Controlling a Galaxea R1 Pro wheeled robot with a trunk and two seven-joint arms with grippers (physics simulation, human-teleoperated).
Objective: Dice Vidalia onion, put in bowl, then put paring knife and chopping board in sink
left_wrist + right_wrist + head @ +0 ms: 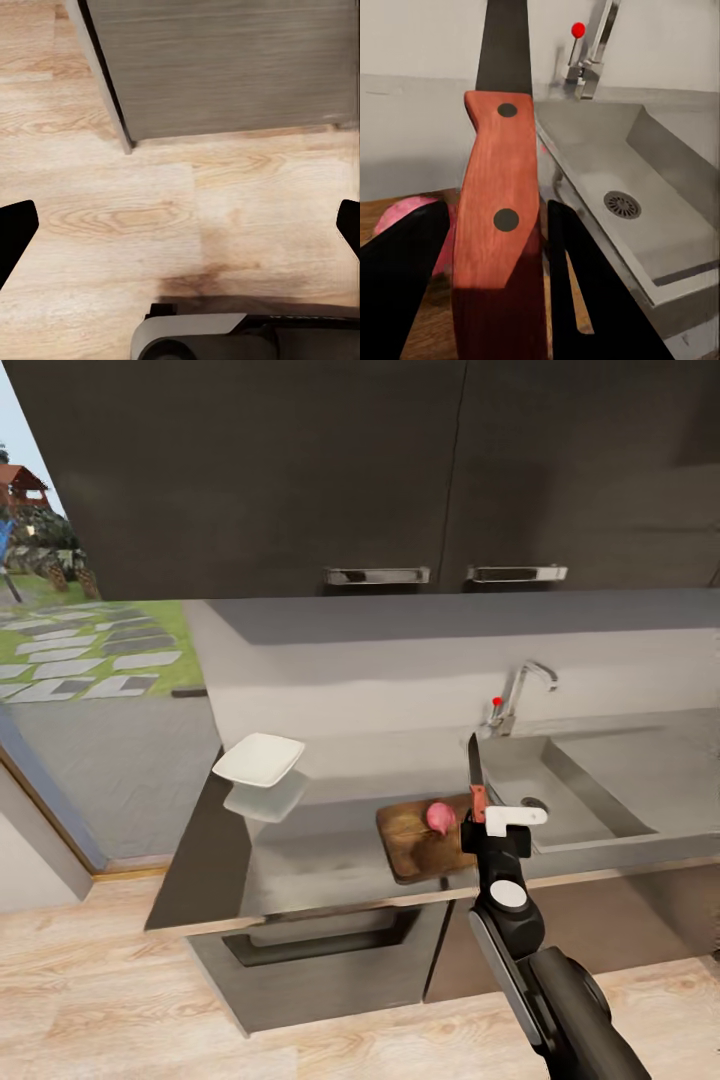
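My right gripper (481, 817) is shut on the paring knife (474, 772), whose dark blade points up and away above the board's right end. In the right wrist view the reddish handle (499, 217) stands between the two black fingers (585, 292). The pinkish onion (439, 817) lies whole on the brown chopping board (410, 845), just left of the knife, and appears again as the onion (401, 217). The steel sink (590, 785) with its tap (522, 695) is to the right. The white bowl (259, 758) rests on the grey countertop (320, 860) at the left. My left gripper (180, 232) hangs open over the wooden floor.
Dark upper cabinets (300, 470) with bar handles hang above the grey back wall. A window at the left looks onto a garden. Below the countertop are dark cabinet fronts (330, 960). The sink basin (622, 172) holds a round drain (622, 204).
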